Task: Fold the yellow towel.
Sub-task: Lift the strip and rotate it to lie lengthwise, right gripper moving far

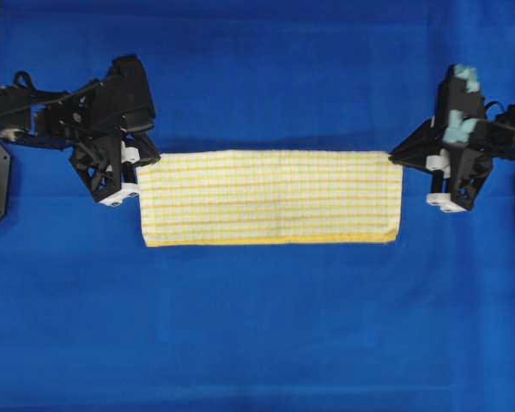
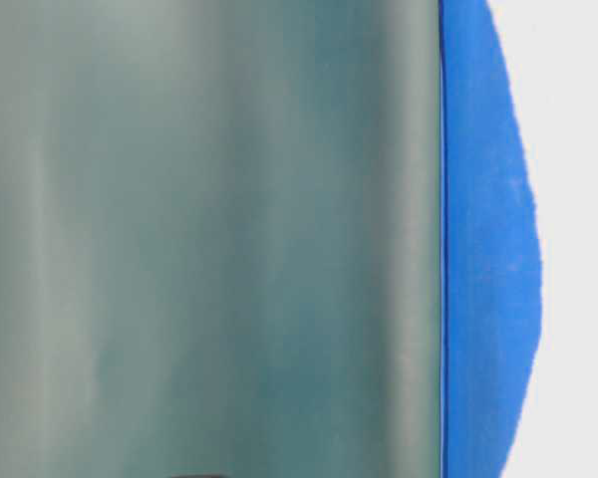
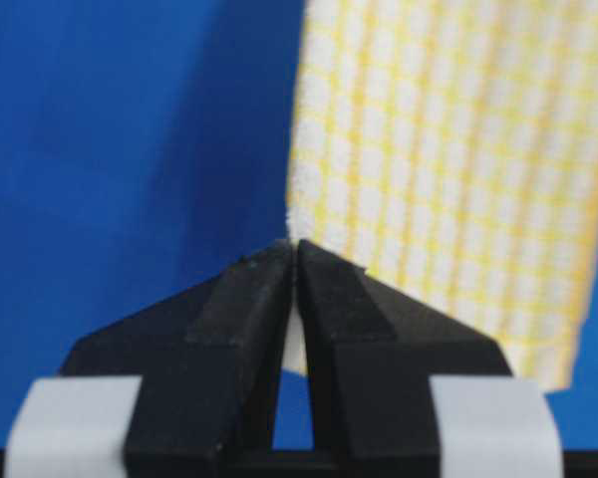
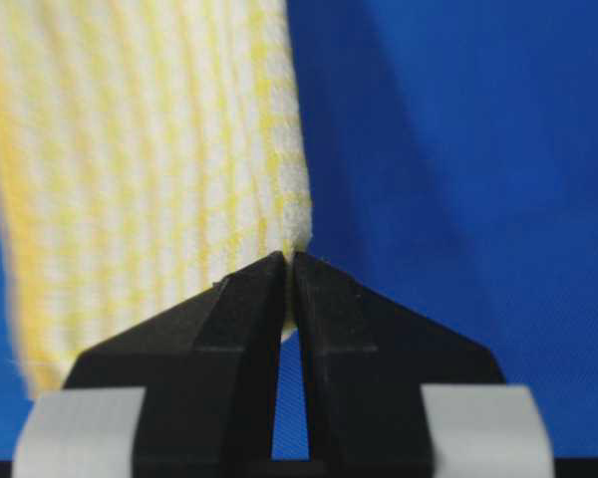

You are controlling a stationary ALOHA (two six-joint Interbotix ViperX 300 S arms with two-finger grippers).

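— Looking down from overhead, where is the yellow towel [image 1: 269, 197]?

— It stretches as a long band across the middle of the blue cloth [image 1: 257, 343], with a solid yellow hem along its lower edge. Its upper edge is pulled taut between the two arms.

— What is the left gripper [image 1: 139, 176] doing?

— It sits at the towel's upper left corner. In the left wrist view its black fingers [image 3: 244, 309] are pressed together, with the towel's corner pinched at their tips.

— And the right gripper [image 1: 401, 159]?

— It sits at the towel's upper right corner. Its wrist view shows the same thing: fingers [image 4: 244, 314] closed tight on the towel's corner, checked fabric running away from the tips.

— Any brand, label or writing to read?

— None that I can make out. The towel shows only its yellow check on white, and pale tape wraps the finger bases.

— What does the table-level view give?

— Almost nothing. A blurred grey-green surface [image 2: 209, 239] fills most of it, beside a strip of blue at the right. Neither the towel nor the arms show there.
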